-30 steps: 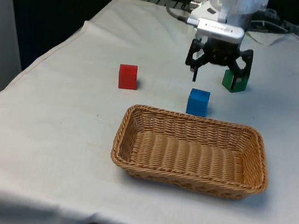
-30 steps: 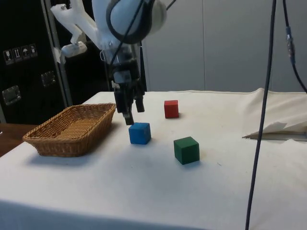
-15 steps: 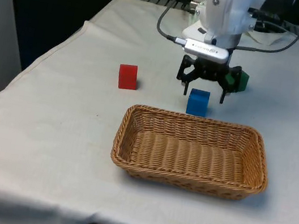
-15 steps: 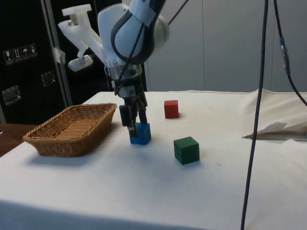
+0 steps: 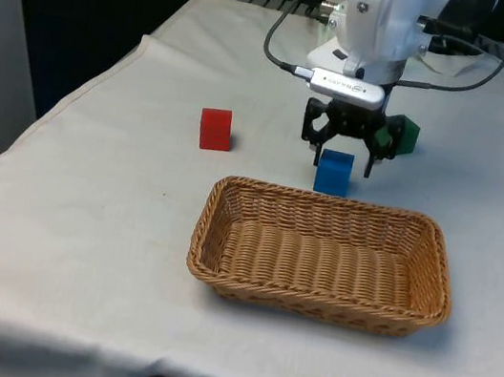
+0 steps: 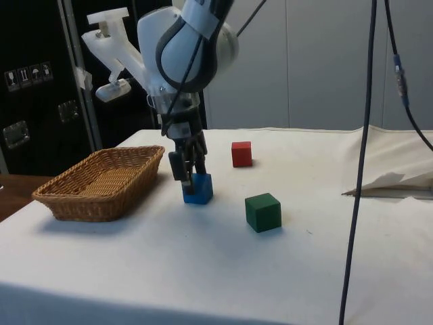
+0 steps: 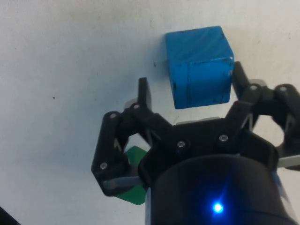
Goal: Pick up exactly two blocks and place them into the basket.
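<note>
Over the blue block [image 5: 333, 172], the end effector [image 5: 342, 157] spreads wide, fingers straddling without gripping.

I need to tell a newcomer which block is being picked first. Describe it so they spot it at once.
Start at the long woven wicker basket on the white cloth. Just behind its far rim sits a small blue wooden cube, between the open jaws of the black two-finger gripper. Its neighbours are a red cube and a green cube.
</note>
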